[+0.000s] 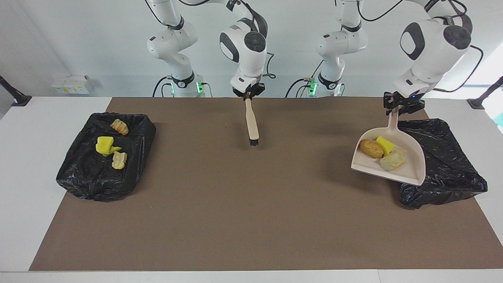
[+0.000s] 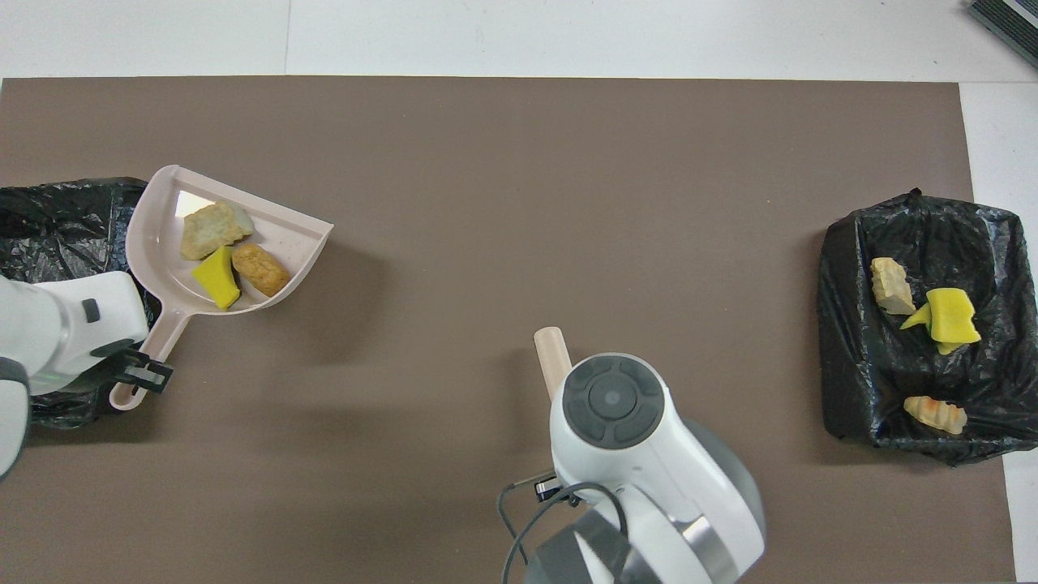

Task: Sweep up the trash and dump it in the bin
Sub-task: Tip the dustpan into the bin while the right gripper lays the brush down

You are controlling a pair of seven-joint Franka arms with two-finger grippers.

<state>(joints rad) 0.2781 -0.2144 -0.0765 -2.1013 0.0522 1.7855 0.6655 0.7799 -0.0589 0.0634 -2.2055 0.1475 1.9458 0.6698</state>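
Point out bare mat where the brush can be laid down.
Bare mat runs between the two bins, under the brush held by the right claw. It is crowded by the left claw, whose dustpan hangs at its bin's edge.

One high camera faces the robots across the desk (image 1: 23, 188); another looks steeply down from their end. Both share the brown mat (image 1: 243, 204).

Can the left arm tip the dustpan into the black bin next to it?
Probably yes. The left gripper holds the dustpan up by its handle, already partly over the empty bin, and nothing stands between them.
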